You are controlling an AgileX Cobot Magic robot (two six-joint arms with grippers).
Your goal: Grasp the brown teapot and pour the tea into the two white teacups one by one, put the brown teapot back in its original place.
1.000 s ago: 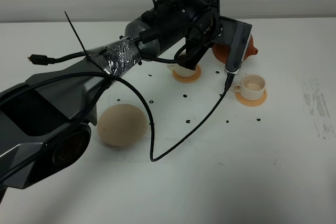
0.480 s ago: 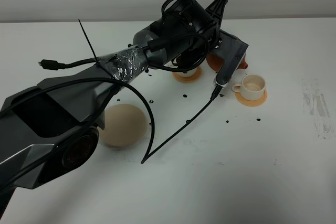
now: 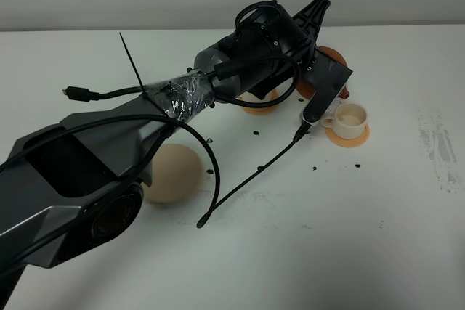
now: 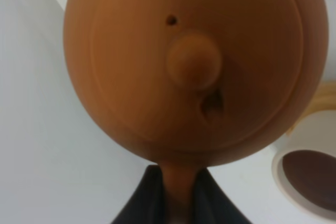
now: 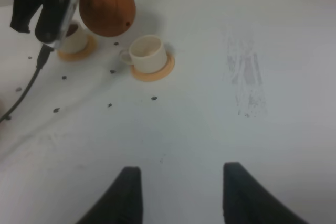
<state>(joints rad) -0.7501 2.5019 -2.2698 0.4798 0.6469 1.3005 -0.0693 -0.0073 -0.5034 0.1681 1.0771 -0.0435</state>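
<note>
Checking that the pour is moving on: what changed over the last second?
The left gripper, shut on the teapot by its handle, carried it right, toward the empty cup. Nothing was grabbed or released. The filled cup, the empty cup and the saucer stayed put.

The white table (image 3: 327, 237) carries a round beige saucer (image 3: 174, 176) near the left side and two orange coasters (image 5: 79, 54) (image 3: 357, 139) farther back, each under a white cup (image 3: 350, 117). Black specks (image 3: 316, 168) dot the middle, and a grey scuff (image 3: 436, 150) marks the right.
</note>
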